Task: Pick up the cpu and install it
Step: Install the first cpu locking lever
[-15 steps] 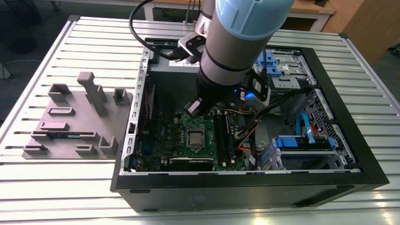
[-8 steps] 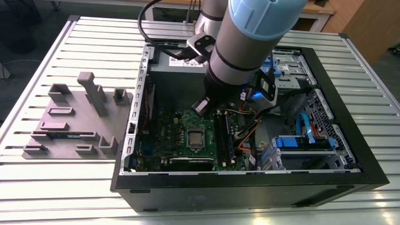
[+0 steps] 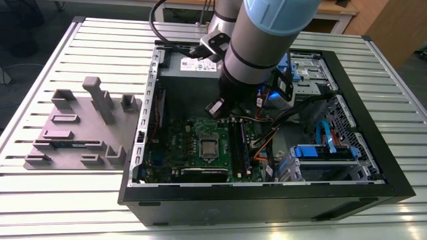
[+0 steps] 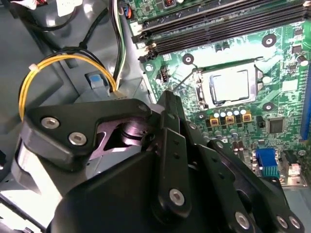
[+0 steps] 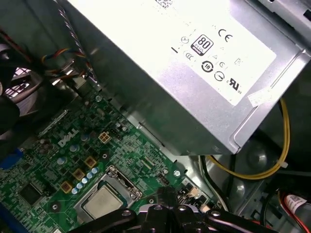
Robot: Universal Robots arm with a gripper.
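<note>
The cpu [image 3: 209, 147] lies flat in the metal-framed socket of the green motherboard [image 3: 175, 145], inside the open computer case [image 3: 267, 200]. Its silver top shows in both wrist views [image 4: 229, 86] [image 5: 102, 201]. My gripper [image 3: 215, 109] hangs inside the case above the board's far edge, a little beyond the socket and apart from the chip. Its black fingers [image 4: 167, 104] meet at the tip, shut with nothing visible between them. The gripper's linkage [image 5: 163, 211] also shows in the first wrist view.
The grey power supply [image 5: 194, 73] stands close behind the gripper. Memory slots [image 4: 218, 24] run beside the socket. Yellow cables [image 4: 48, 63] and a blue-clipped drive cage [image 3: 323, 152] crowd the exterior view's right. A grey fixture [image 3: 80, 130] sits on the slatted table to the case's left.
</note>
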